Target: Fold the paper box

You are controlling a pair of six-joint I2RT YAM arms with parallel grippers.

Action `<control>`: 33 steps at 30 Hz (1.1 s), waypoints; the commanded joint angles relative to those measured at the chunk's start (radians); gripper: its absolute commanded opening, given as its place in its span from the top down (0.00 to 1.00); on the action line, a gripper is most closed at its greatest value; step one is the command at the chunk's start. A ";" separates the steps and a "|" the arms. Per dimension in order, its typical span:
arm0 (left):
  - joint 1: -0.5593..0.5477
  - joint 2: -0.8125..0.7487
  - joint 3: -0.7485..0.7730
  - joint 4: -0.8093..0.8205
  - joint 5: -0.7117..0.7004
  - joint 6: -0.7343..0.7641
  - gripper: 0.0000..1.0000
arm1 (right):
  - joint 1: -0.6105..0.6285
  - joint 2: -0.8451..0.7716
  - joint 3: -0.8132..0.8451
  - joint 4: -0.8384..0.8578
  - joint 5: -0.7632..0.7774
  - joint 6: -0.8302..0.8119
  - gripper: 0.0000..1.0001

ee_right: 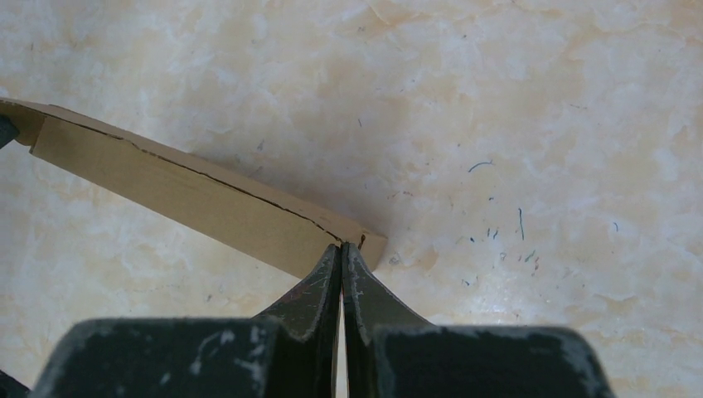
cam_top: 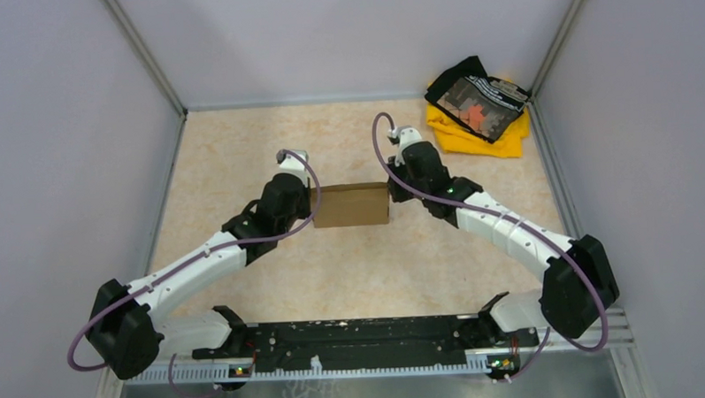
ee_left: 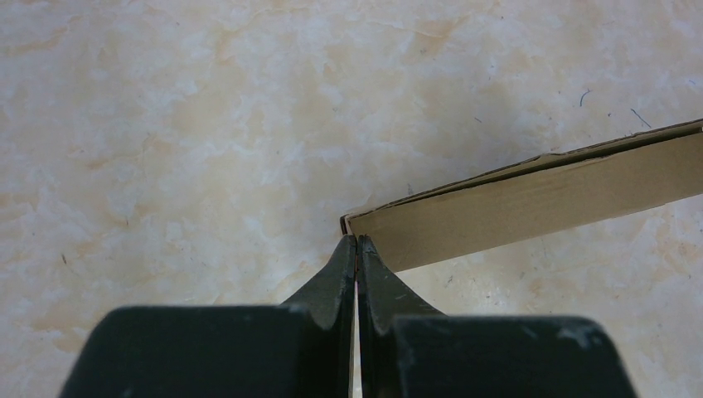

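Top external view puts the paper box (cam_top: 352, 205) between your two arms, lid down and looking like a shut, shallow box. I judge the folding nearly done, with only a last press or tuck at the ends left. Your left fingers (ee_left: 351, 250) are pressed together with nothing visible between them, tips touching the box's corner, and the box runs off to their right. Your right fingers (ee_right: 335, 259) are likewise closed, tips against the opposite end. A thin seam shows along the top edge. Open table (cam_top: 360, 269) surrounds both; the yellow and black cloth pile (cam_top: 479, 133) lies well beyond the right fingers.
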 commanded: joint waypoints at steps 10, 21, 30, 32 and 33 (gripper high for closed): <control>-0.001 0.003 0.024 -0.010 0.037 -0.008 0.96 | 0.029 0.050 0.074 -0.050 -0.050 0.058 1.00; -0.001 0.000 0.028 -0.017 0.041 -0.004 0.96 | 0.030 0.061 0.104 -0.099 -0.054 0.053 1.00; -0.001 -0.005 0.032 -0.024 0.047 -0.003 0.96 | 0.029 0.059 0.121 -0.135 -0.058 0.043 1.00; -0.001 -0.007 0.033 -0.028 0.049 -0.003 0.96 | 0.030 0.056 0.123 -0.142 -0.056 0.040 1.00; -0.001 -0.006 0.035 -0.030 0.050 -0.002 0.96 | 0.029 0.053 0.123 -0.144 -0.056 0.039 1.00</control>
